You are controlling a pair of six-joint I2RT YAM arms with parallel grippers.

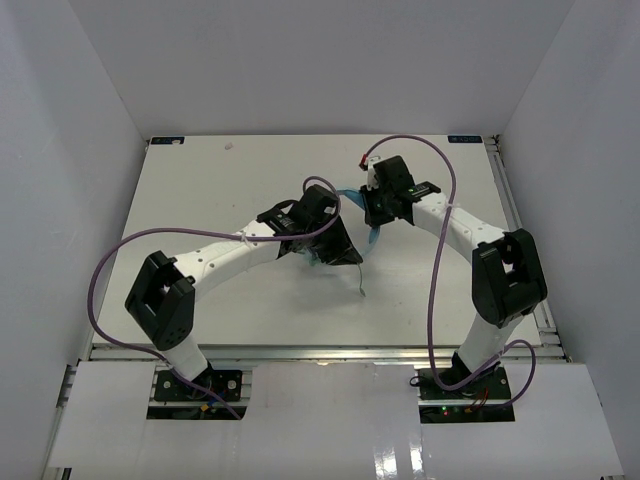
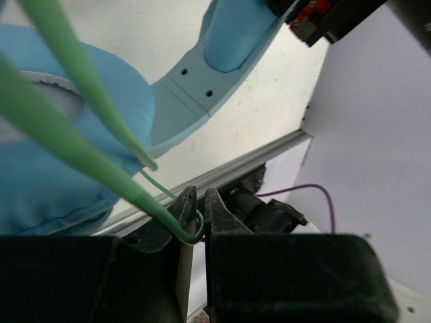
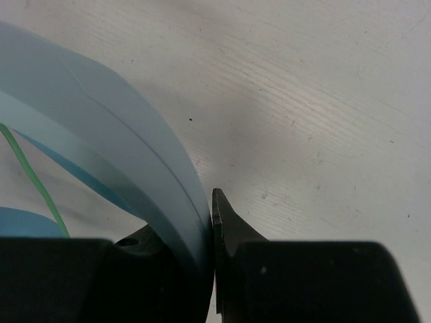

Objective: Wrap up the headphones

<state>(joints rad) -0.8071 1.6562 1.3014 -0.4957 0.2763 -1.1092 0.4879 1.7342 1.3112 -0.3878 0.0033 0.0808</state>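
The light blue headphones (image 1: pixel 374 238) are held up between my two grippers at mid table. In the left wrist view a padded earcup (image 2: pixel 60 155) fills the left side and the headband (image 2: pixel 229 33) arches above. The thin pale green cable (image 2: pixel 81 151) runs down from the top left, and my left gripper (image 2: pixel 199 202) is shut on a loop of it. My right gripper (image 3: pixel 205 215) is shut on the headband (image 3: pixel 128 155); a strand of the green cable (image 3: pixel 34 182) passes to its left. From above, the left gripper (image 1: pixel 335 245) and right gripper (image 1: pixel 372 210) sit close together, and a loose cable end (image 1: pixel 359 286) trails toward the front.
Thick purple arm cables (image 1: pixel 440 200) loop over both arms. White walls close in the table (image 1: pixel 200 190) on three sides. An aluminium rail (image 2: pixel 256 158) runs along the table edge, with black parts of the other arm (image 2: pixel 269 212) just beyond my left jaws.
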